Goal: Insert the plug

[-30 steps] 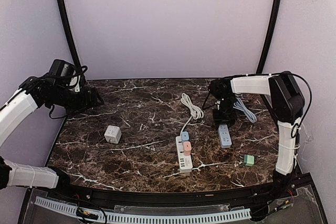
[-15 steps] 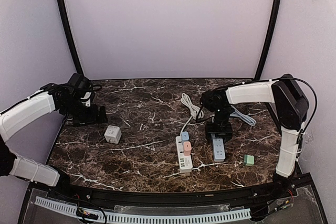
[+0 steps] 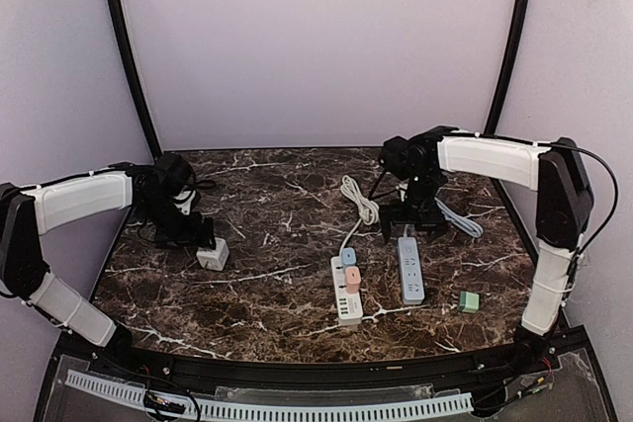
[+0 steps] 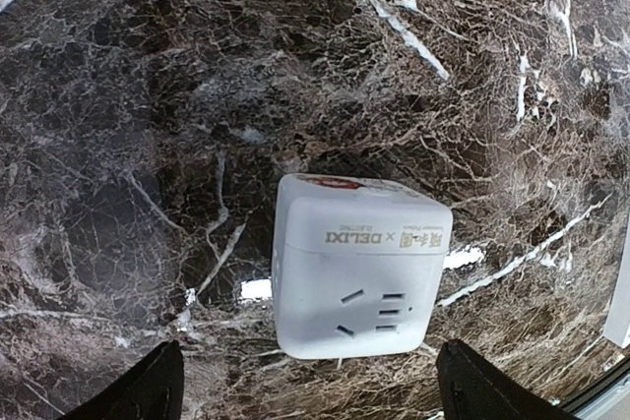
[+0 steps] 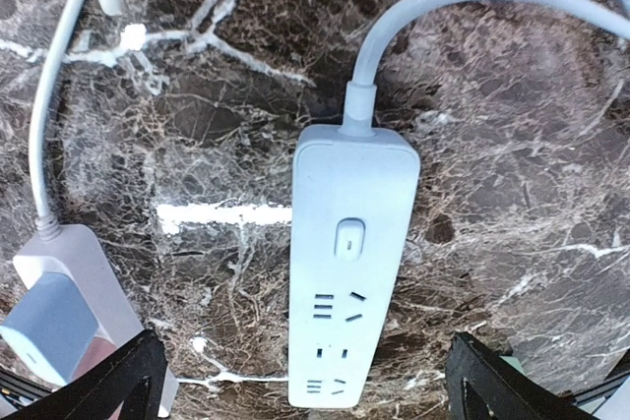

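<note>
We see left end effector (image 3: 194,233) and right end effector (image 3: 408,223) both low, pointing straight down, jaws spread wide.

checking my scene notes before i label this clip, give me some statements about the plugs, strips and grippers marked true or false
1. The white cube adapter rests on the table, below the fingers of the left gripper and untouched by them. True.
2. The grey power strip has a plug pushed into it. False: the sockets that show are all empty.
3. The right gripper hangs open over the grey power strip. True.
4. The white power strip holds no plugs. False: a blue plug and a pink plug sit in it.
5. The green adapter lies beside the white cube adapter. False: it lies at the table's right, near the grey power strip.
</note>
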Robot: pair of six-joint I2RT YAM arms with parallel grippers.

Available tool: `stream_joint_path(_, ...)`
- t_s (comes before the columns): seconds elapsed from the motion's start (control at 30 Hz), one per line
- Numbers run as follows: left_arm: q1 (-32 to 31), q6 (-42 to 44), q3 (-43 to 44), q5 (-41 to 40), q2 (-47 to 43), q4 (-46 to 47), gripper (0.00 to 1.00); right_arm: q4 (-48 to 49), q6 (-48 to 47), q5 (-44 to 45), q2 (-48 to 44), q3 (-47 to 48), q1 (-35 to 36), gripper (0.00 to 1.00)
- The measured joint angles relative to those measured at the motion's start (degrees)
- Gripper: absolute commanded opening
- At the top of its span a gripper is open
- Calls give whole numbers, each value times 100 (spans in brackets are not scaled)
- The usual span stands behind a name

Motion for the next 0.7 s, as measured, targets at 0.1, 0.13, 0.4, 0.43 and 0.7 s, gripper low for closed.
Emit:
stream_joint_path(0.1,-72,81,-48,42,81,81,90,-111,-83,114,-118,173,-48,98)
stream_joint_path(0.13,-105,96,-68,48,98,103,90,-142,-103,138,-157,203,-72,98)
stream_joint_path(0.4,-297,249,-127,37,358,304,88,-284,-146,302,-529,214,-162,99)
stream_joint_path(0.43,-306,271,-127,28,396,313,87,-284,-146,306,-579,199,-164,99)
stream_joint_path(0.7,-415,424,-160,-122,573,428,81,-284,-144,358,-800,-15,-179,99)
